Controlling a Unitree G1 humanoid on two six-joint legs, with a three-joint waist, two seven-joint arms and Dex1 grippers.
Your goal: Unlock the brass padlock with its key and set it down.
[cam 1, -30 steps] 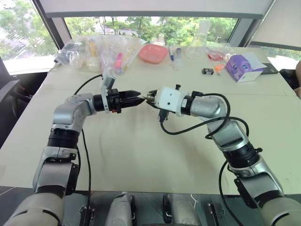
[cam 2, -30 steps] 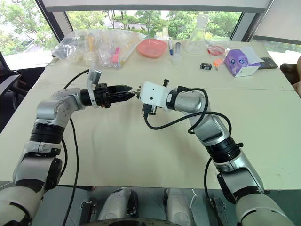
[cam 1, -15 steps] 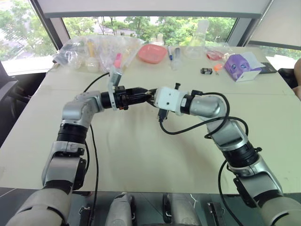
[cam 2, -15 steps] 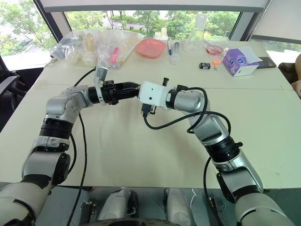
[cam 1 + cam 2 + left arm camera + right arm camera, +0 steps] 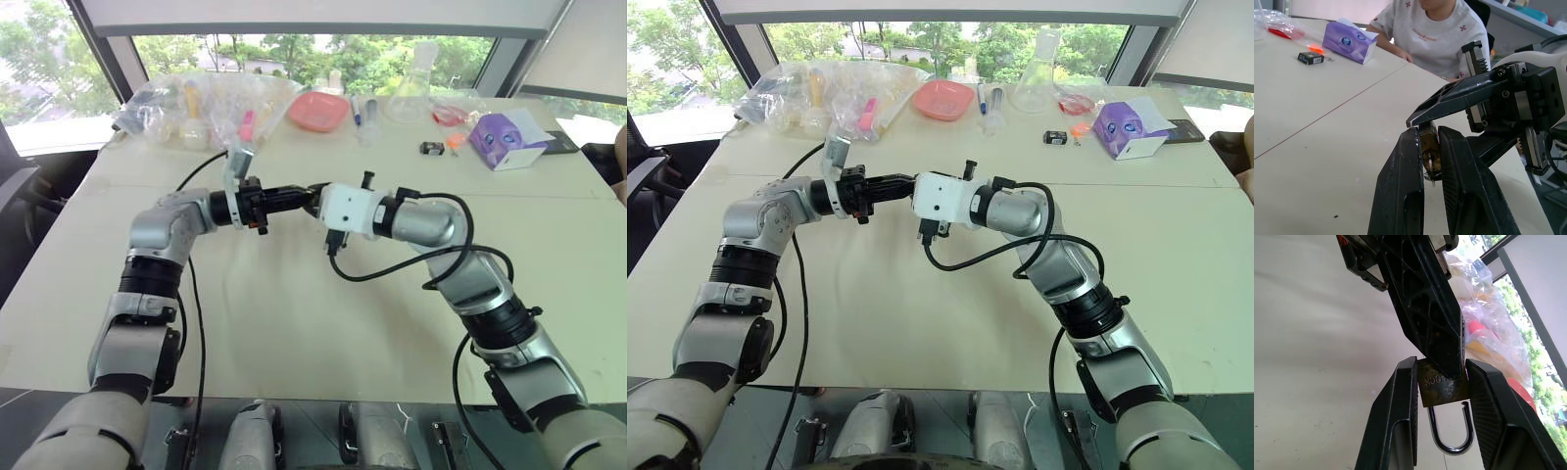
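Hanging in mid-air above the surface (image 5: 294,323), at the centre of the head views, the brass padlock (image 5: 1442,387) is being gripped by its body between the fingers of the right end effector (image 5: 1441,396). Its shackle is showing one leg free of the body, so the lock is looking already sprung, though I cannot make out the key itself. The left end effector (image 5: 1428,156) is meeting it head-on, fingers pinching on the lock's keyhole end. Judging from this, setting it down is remaining. Both forearms are reaching inward roughly level, tips touching.
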